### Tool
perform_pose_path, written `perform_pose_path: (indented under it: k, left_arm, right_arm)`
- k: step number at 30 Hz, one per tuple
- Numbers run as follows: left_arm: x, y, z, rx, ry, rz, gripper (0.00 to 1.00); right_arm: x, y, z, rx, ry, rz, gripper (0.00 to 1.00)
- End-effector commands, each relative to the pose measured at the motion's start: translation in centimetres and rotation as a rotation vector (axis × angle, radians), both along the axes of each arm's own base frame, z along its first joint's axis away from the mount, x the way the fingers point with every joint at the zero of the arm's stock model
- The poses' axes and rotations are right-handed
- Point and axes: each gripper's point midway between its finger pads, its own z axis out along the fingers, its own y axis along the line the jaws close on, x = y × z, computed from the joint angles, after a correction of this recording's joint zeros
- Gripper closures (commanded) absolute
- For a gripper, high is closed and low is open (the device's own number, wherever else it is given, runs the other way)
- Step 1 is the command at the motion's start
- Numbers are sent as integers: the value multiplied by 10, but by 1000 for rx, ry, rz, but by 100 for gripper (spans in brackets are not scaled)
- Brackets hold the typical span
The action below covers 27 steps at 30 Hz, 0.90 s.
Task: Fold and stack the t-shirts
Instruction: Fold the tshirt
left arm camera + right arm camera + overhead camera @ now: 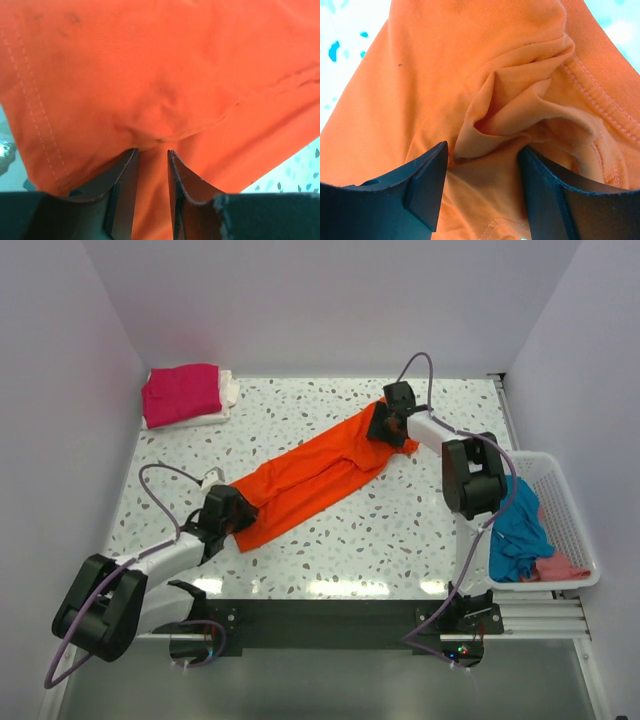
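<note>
Across the speckled bench (pixel 420 540), the orange t-shirt (pixel 318 476) lies stretched in a long diagonal band. Its near end is clamped in the left hand (pixel 152 155), its far end bunched between the right hand (pixel 482 150) fingers, not pinched. Left of the shirt's far end sits a magenta t-shirt (pixel 181 392), folded.

Left arm reaches forward and inward, low over the table, its claw (pixel 243 521) nipped nearly together on a fold of the orange shirt (pixel 318 473). Right arm stretches far up and leftward, elbow bent, its claw (pixel 383 430) open around bunched cloth at the shirt's far end, fingers (pixel 427 182) set wider.
</note>
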Motion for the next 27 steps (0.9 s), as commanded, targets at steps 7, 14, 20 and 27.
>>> perform_pose_path:
  k: [7, 14, 20, 27]
  left_arm:
    - [-39, -20, -7, -38, 79, -129, 65]
    - [-33, -19, 24, 3, 21, -168, 58]
    - [-17, -16, 58, 62, -54, -176, 53]
    - [3, -15, 76, 134, -93, -194, 53]
  right_arm:
    - [17, 1, -20, -76, 33, 105, 36]
    - [33, 2, 9, -94, -14, 111, 25]
    - [28, -15, 47, -152, -71, 62, 11]
    - [12, -28, 80, -159, -104, -23, 10]
